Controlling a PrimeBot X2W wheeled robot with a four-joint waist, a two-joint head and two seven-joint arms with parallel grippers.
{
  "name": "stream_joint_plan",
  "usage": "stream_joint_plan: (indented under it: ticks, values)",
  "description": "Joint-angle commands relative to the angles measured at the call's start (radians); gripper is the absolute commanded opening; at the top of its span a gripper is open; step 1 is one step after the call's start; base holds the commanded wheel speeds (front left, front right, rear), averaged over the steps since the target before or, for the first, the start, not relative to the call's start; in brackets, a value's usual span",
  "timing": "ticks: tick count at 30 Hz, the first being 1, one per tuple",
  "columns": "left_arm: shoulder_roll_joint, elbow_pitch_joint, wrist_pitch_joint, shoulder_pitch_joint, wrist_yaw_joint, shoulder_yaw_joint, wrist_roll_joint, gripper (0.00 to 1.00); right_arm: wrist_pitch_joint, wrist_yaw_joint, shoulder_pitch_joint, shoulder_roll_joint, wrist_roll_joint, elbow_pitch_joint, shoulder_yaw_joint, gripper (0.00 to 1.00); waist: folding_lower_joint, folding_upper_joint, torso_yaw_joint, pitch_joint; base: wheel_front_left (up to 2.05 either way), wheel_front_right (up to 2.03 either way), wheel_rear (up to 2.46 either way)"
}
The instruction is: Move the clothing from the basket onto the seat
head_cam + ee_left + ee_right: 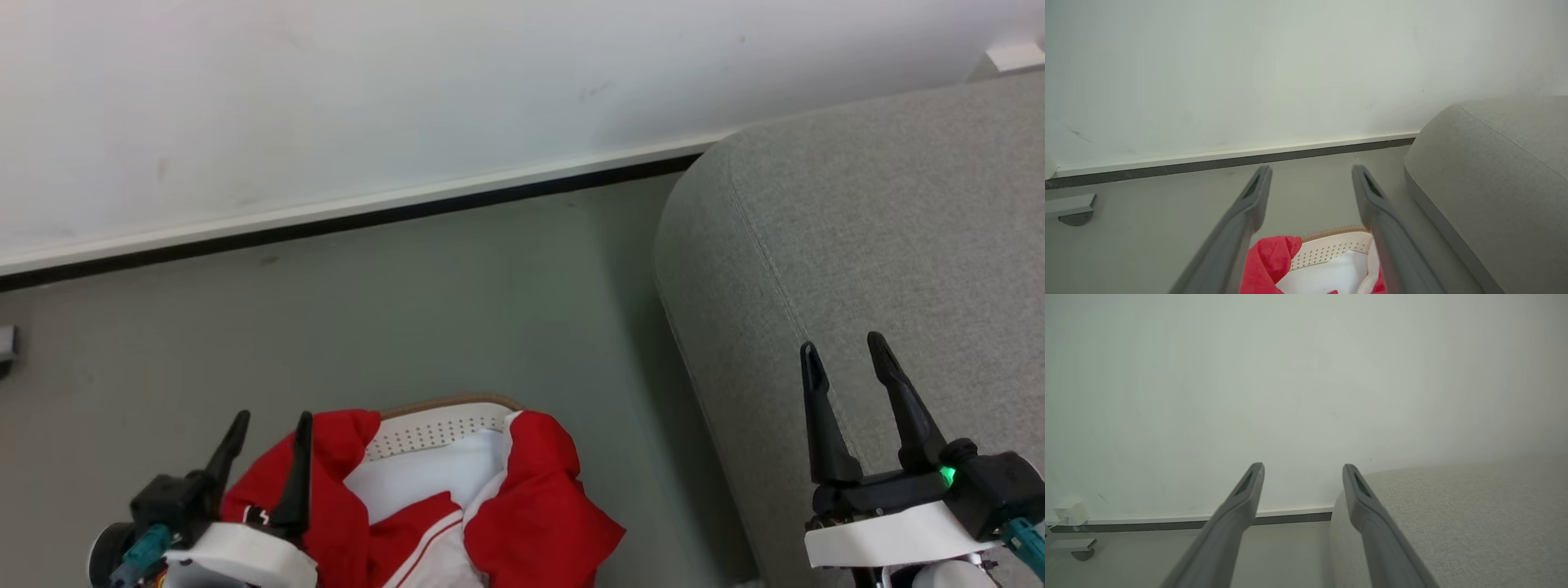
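Clothing: red-and-white garments point(522, 506) heaped in the basket at the near edge of the scene, left of the seat. One red fold hangs over the basket's right side.
Basket point(441, 425): its far wall of small holes and brown rim rise above the cloth; the rest is covered or cut off at the near edge.
Seat point(882, 269): grey, on the right, a strip of floor point(506, 302) between it and the basket.
Left gripper point(273, 418): poised over the basket's left side, fingers aimed at the far wall point(408, 98), spread wide, nothing between them.
Right gripper point(842, 343): above the seat's near part, fingers likewise wide apart and empty.
Hard to tell: whether the left gripper's right finger touches the red cloth — they overlap in the head view; a small black-and-white mark beside it is unreadable.
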Motion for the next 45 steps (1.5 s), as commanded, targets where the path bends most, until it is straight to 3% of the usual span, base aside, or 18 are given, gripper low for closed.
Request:
stream_joint_plan:
  ticks: [1, 12, 21, 33, 45]
  values:
    - [0.013, 0.010, -0.001, -0.016, 0.001, -0.005, -0.001, 1.00, 0.000, -0.002, -0.015, -0.004, 0.010, -0.006, -0.001, 1.00, -0.0001, 0.0000, -0.026, 0.041, 0.00, 0.00, 0.00]
    - [0.141, 0.281, -0.001, -0.166, 0.001, -0.197, -0.040, 1.00, 0.000, -0.002, -0.085, -0.004, 0.030, -0.040, 0.016, 1.00, -0.0001, 0.0000, -0.088, 0.199, 0.00, 0.00, 0.00]
    - [0.244, 0.501, -0.001, -0.309, 0.001, -0.472, -0.046, 1.00, 0.000, -0.002, -0.128, -0.003, 0.047, -0.075, 0.018, 1.00, -0.0001, 0.0000, -0.137, 0.316, 0.00, 0.00, 0.00]
    - [0.302, 0.714, 0.048, -0.489, 0.001, -0.807, -0.127, 1.00, 0.000, -0.002, -0.167, -0.003, 0.077, -0.129, 0.018, 1.00, -0.0001, 0.0000, -0.203, 0.473, 0.00, 0.00, 0.00]
    - [0.350, 0.796, 0.195, -0.639, 0.001, -1.032, -0.243, 1.00, 0.000, -0.002, -0.200, -0.003, 0.110, -0.160, 0.035, 1.00, -0.0001, 0.0000, -0.250, 0.590, 0.00, 0.00, 0.00]
